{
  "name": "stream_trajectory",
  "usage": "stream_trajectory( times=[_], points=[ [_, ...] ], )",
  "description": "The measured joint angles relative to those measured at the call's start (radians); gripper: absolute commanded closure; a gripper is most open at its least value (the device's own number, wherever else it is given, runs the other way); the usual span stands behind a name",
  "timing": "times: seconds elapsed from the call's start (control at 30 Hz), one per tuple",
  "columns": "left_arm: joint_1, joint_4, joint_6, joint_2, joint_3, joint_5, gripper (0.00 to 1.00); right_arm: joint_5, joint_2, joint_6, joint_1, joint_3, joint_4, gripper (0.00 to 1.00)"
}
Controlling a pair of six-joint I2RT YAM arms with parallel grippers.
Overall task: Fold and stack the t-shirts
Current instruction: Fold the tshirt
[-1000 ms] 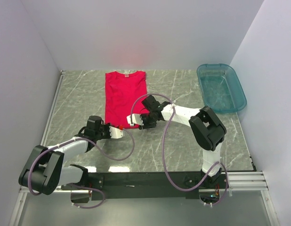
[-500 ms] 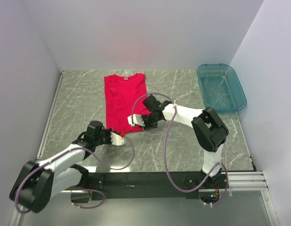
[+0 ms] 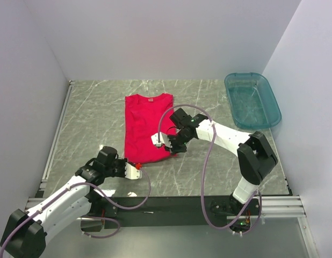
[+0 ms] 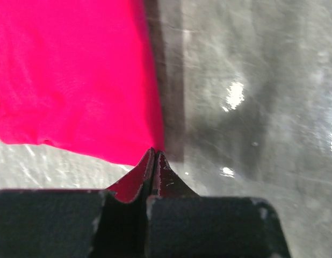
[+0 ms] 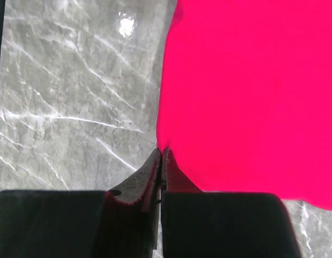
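The grey marbled table (image 3: 91,115) is carrying everything, stretching out on all sides of both sets of jaws. The red t-shirt (image 3: 147,123) is lying flat on it as a long rectangle. Its neck is pointing to the end farthest from the jaws, and its near hem is running from one set across to the other. The teal see-through tub (image 3: 252,102) is sitting well apart from the cloth, beyond the right jaws and off to their right. Only its own plastic floor is showing inside it.

The left gripper (image 4: 154,157) is pressing its jaws fully together on the shirt's near left corner. A sliver of red is showing pinched between the tips, and the rest of the cloth is spreading ahead of them and to their left. The right gripper (image 5: 161,153) is clamping just as tightly on the near right corner, the cloth fanning out ahead of its tips and to their right.
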Motion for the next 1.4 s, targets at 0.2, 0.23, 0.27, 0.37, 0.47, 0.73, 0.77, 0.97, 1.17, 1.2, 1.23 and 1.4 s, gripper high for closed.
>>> stream_trajectory(
  times=[0.2, 0.23, 0.27, 0.37, 0.47, 0.73, 0.77, 0.97, 1.17, 1.2, 1.23, 1.4],
  points=[
    [-0.003, -0.02, 0.0, 0.027, 0.0, 0.003, 0.93, -0.02, 0.01, 0.018, -0.006, 0.043, -0.014, 1.0],
    [-0.006, -0.02, 0.0, 0.029, 0.0, 0.002, 0.89, -0.024, 0.013, 0.019, -0.006, 0.043, -0.015, 1.0],
    [-0.01, -0.019, 0.0, 0.029, 0.0, 0.002, 0.84, -0.024, 0.016, 0.022, -0.006, 0.042, -0.015, 1.0],
    [-0.031, -0.019, -0.005, 0.023, -0.005, -0.001, 0.68, -0.024, 0.02, 0.031, -0.007, 0.024, -0.01, 1.0],
    [-0.048, -0.02, -0.01, 0.019, -0.021, -0.006, 0.63, -0.023, 0.022, 0.04, -0.007, 0.016, -0.008, 1.0],
    [-0.09, 0.072, -0.016, 0.076, -0.033, -0.106, 0.61, -0.023, 0.029, 0.06, -0.007, 0.015, 0.0, 1.0],
    [-0.095, 0.091, -0.017, 0.085, -0.036, -0.124, 0.61, -0.023, 0.03, 0.061, -0.007, 0.014, 0.002, 1.0],
    [-0.114, 0.155, -0.019, 0.117, -0.05, -0.187, 0.79, -0.023, 0.033, 0.063, -0.007, -0.011, 0.011, 1.0],
    [-0.129, 0.161, -0.018, 0.126, -0.058, -0.197, 0.99, -0.023, 0.035, 0.066, -0.007, -0.013, 0.016, 1.0],
    [-0.13, 0.161, -0.016, 0.126, -0.058, -0.196, 1.0, -0.023, 0.036, 0.067, -0.007, -0.013, 0.016, 1.0],
    [-0.13, 0.16, -0.017, 0.125, -0.058, -0.195, 1.0, -0.023, 0.037, 0.068, -0.007, -0.013, 0.017, 1.0],
    [-0.131, 0.13, -0.022, 0.101, -0.055, -0.182, 1.0, 0.0, 0.039, 0.079, -0.007, -0.013, 0.026, 1.0]
  ],
)
